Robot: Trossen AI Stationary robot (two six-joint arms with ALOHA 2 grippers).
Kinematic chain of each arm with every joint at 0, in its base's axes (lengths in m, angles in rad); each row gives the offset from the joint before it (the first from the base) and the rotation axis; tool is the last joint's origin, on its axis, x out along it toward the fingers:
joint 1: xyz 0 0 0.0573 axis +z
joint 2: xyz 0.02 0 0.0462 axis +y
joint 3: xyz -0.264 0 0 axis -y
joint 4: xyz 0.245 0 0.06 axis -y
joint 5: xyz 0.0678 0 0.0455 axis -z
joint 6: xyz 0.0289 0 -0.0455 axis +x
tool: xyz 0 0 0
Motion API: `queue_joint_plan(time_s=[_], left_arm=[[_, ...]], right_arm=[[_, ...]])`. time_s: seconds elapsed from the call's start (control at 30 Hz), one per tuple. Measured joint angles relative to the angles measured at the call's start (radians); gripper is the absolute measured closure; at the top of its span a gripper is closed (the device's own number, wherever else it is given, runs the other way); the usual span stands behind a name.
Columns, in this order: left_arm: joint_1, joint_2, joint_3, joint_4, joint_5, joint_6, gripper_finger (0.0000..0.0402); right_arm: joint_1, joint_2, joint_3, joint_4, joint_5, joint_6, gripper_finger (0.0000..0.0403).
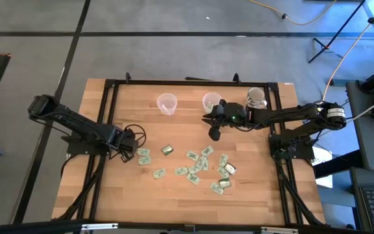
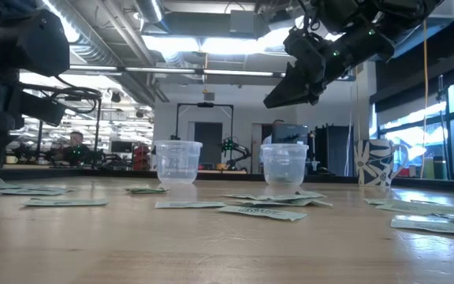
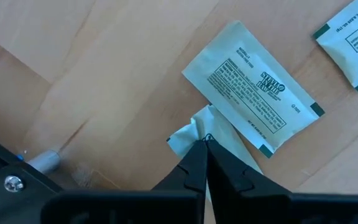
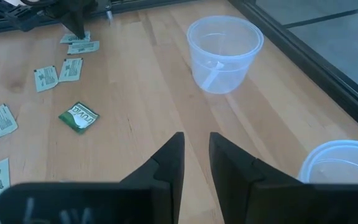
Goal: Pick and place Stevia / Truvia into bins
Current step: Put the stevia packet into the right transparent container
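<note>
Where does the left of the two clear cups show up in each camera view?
High view: the left clear cup stands near the table's far edge, left of the right clear cup.
Low view: the left clear cup is left of centre, upright on the wood.
Left wrist view: not in it.
Right wrist view: the left clear cup is ahead of the right pincer.
Shared landmark: the right clear cup.

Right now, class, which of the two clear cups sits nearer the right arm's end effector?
The right-hand cup, beside the patterned mug; the right end effector hovers just in front of it, while the other cup stands farther left.
</note>
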Motion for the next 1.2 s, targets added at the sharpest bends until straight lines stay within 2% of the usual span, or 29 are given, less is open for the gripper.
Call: queue_joint_plan(time_s=[0.3, 0.8, 0.97, 1.1, 1.2], left_arm=[[0.000, 0.006, 0.092, 0.000, -0.022, 0.165, 0.0400], [0.000, 0.004, 0.116, -0.081, -0.072, 0.204, 0.0400], [0.014, -0.011, 0.169, -0.082, -0.183, 0.290, 0.0400], [0.047, -0.023, 0.224, -0.047, -0.392, 0.370, 0.0400], [0.091, -0.023, 0.252, 0.076, -0.517, 0.495, 0.0399]], right_arm=[[0.000, 0.000, 0.000, -0.003, 0.000, -0.001, 0.0324], [0.000, 0.000, 0.000, -0.015, 0.000, -0.005, 0.0324], [0.000, 0.000, 0.000, -0.014, 0.000, -0.007, 0.0324], [0.000, 0.000, 0.000, -0.014, 0.000, -0.008, 0.0324], [0.000, 0.000, 0.000, -0.013, 0.000, -0.025, 0.0324]])
